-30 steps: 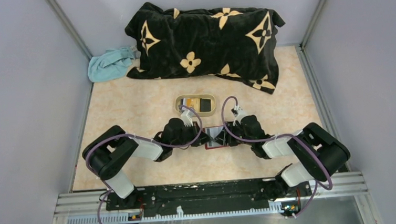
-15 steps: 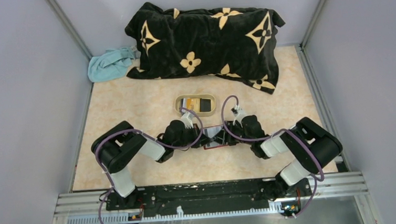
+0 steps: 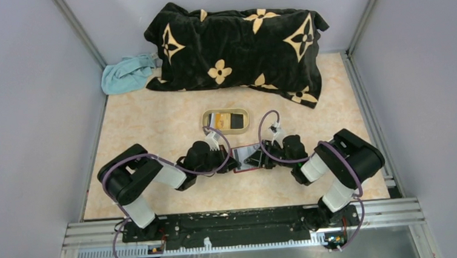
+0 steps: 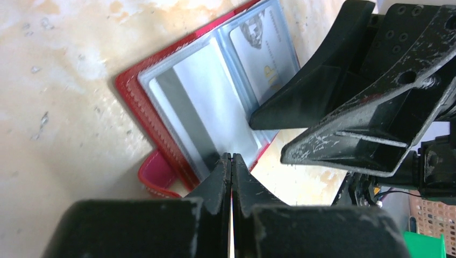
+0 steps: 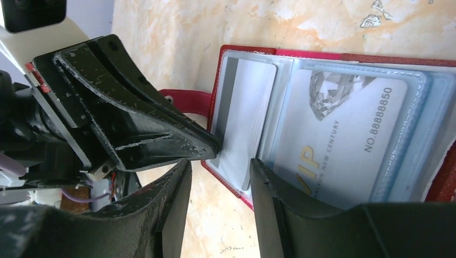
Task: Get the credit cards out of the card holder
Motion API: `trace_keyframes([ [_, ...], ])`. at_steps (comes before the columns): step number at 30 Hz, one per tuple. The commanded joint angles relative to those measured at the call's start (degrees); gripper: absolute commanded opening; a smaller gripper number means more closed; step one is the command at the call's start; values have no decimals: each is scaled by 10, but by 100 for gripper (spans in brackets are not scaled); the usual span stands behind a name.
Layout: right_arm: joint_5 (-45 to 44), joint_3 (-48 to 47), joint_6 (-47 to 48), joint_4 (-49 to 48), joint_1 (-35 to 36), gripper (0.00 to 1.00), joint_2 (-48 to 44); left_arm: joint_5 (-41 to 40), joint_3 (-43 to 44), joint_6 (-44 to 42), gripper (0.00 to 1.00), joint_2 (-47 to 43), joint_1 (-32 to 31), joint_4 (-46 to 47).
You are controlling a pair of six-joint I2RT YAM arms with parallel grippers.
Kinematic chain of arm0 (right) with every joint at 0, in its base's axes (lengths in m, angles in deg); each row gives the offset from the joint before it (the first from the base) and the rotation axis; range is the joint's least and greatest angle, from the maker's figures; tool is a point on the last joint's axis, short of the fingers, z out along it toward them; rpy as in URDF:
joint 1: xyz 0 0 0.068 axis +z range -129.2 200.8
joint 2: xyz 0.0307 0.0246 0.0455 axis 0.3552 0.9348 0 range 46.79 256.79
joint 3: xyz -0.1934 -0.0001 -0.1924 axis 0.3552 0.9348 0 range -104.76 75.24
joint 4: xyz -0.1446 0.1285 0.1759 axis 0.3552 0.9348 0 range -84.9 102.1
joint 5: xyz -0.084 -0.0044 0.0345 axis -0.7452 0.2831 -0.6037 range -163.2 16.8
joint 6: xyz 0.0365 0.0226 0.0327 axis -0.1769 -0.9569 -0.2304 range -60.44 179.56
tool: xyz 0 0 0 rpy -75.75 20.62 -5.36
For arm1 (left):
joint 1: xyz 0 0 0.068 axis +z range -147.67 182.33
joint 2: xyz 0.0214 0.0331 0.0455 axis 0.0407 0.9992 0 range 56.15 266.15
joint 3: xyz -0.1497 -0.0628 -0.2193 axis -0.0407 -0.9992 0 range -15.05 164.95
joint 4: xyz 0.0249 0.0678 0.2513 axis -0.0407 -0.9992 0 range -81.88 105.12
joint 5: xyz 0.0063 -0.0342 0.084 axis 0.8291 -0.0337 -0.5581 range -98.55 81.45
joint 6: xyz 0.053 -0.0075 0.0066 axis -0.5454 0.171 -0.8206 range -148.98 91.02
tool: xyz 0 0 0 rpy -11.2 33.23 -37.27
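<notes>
The red card holder (image 3: pixel 245 153) lies open on the table between my two grippers. Its clear sleeves hold two credit cards: a silvery one with a dark stripe (image 5: pixel 242 123) (image 4: pixel 199 118) and a pale VIP card (image 5: pixel 339 145) (image 4: pixel 263 54). My left gripper (image 4: pixel 231 158) (image 3: pixel 233 163) is shut, and its tip presses on the near edge of the striped card's sleeve. My right gripper (image 5: pixel 218 177) (image 3: pixel 255 159) is open. One finger sits over the holder's middle fold and the other over the bare table beside the holder's edge. Nothing is between its fingers.
A beige oval tray (image 3: pixel 205 122) behind the holder has cards (image 3: pixel 234 121) lying in it. A black blanket with tan flowers (image 3: pixel 238 43) and a teal cloth (image 3: pixel 126 74) lie at the back. Grey walls close in both sides. The holder's red tab (image 4: pixel 156 174) sticks out near the left gripper.
The right arm has drawn its elbow in and turned its open gripper slightly over the holder. The left gripper stays shut on the holder's edge.
</notes>
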Motion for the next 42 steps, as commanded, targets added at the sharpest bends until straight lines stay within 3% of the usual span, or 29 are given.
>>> trace_keyframes([
  [1,-39,-22,68,126,1,45,-53,-22,-21,-19,0,-44,1,-69],
  [4,-60,-35,92,188,1,45,-76,-25,-24,-22,0,-57,1,-81],
  [18,-79,-44,109,243,1,47,-98,0,-6,-8,0,24,1,-27],
  [28,54,-13,11,-5,1,45,-43,-1,-6,-7,0,33,1,-25],
  [42,58,-32,14,3,1,40,-3,5,-9,-3,0,30,1,-18],
])
